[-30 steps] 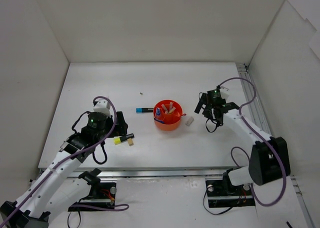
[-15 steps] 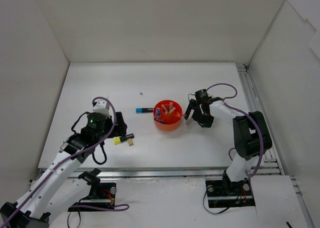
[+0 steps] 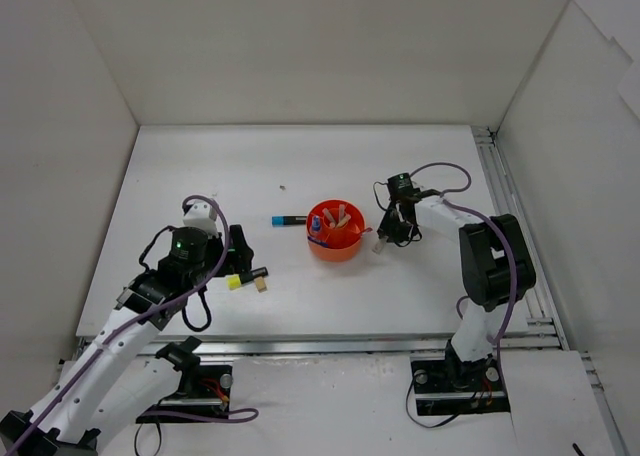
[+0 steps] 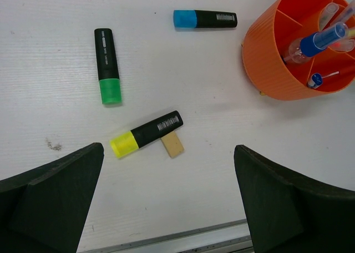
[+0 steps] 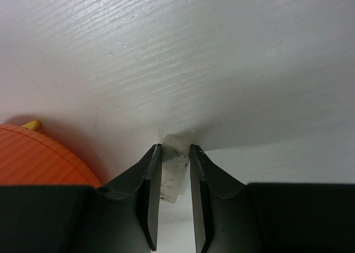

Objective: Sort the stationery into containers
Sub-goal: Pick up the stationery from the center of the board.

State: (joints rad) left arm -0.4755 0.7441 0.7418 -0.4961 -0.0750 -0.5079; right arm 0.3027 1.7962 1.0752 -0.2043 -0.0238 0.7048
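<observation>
Pens stand in the tub, an eraser just right of it, three highlighters to its left.

**White desk: items lying on it**

Orange tub stands near the middle. Blue-capped highlighter lies just left of it, not touching. Nearer the front and further left is a yellow-capped highlighter, with a tan eraser touching its black end. Green-capped highlighter lies apart from both, seen only in the left wrist view. White eraser sits just right of the tub. Small dark speck toward the back.
</observation>
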